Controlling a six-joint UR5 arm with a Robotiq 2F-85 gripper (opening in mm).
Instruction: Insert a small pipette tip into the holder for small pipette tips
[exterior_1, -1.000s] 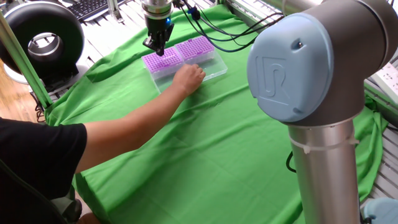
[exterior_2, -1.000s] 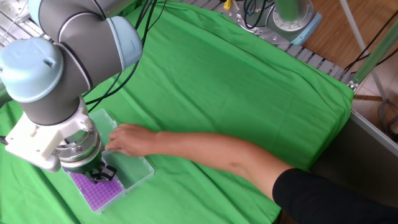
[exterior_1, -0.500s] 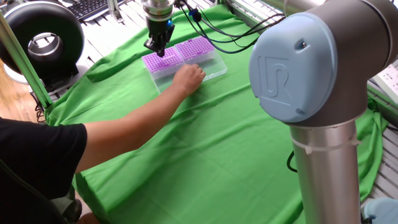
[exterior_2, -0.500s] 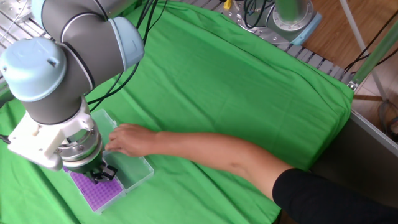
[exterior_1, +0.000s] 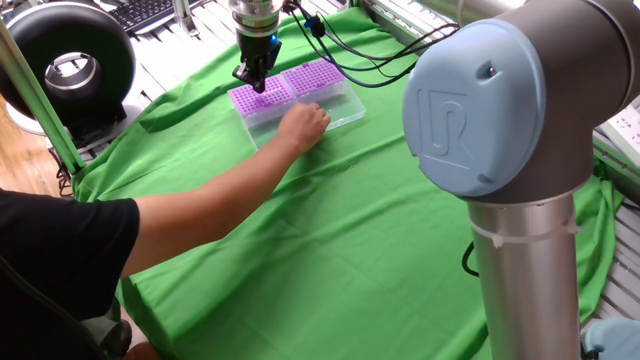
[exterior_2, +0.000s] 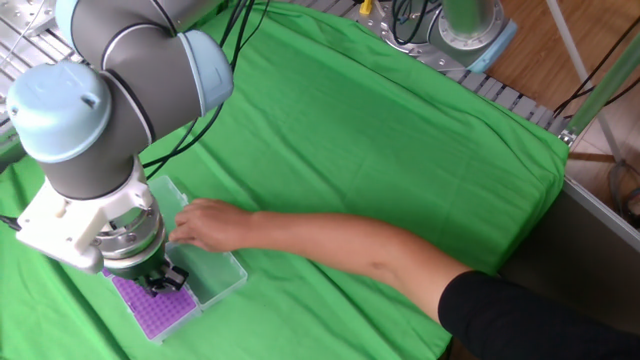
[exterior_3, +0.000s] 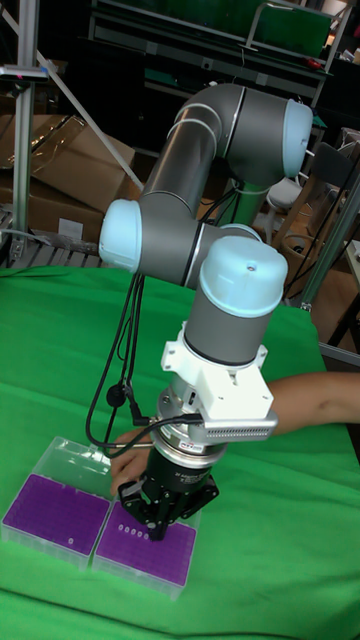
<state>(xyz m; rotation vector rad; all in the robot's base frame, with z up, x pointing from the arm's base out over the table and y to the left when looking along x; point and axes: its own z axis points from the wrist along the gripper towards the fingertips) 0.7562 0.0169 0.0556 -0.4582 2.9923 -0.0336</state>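
The black two-finger pincer (exterior_3: 150, 527) is hovering just above the purple perforated tip holder (exterior_3: 145, 548) in its clear plastic box. Its fingers are sitting close together, probably pinching a small pipette tip, though I cannot tell. A person's bare hand (exterior_1: 303, 124) is resting on the box.

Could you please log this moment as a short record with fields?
surface: green cloth
holders: two purple tip racks side by side each in a clear box
end effector: just above one rack, pointing down; grip state unclear
hand: person's, resting on a box
arm: UR5, wrist above the racks
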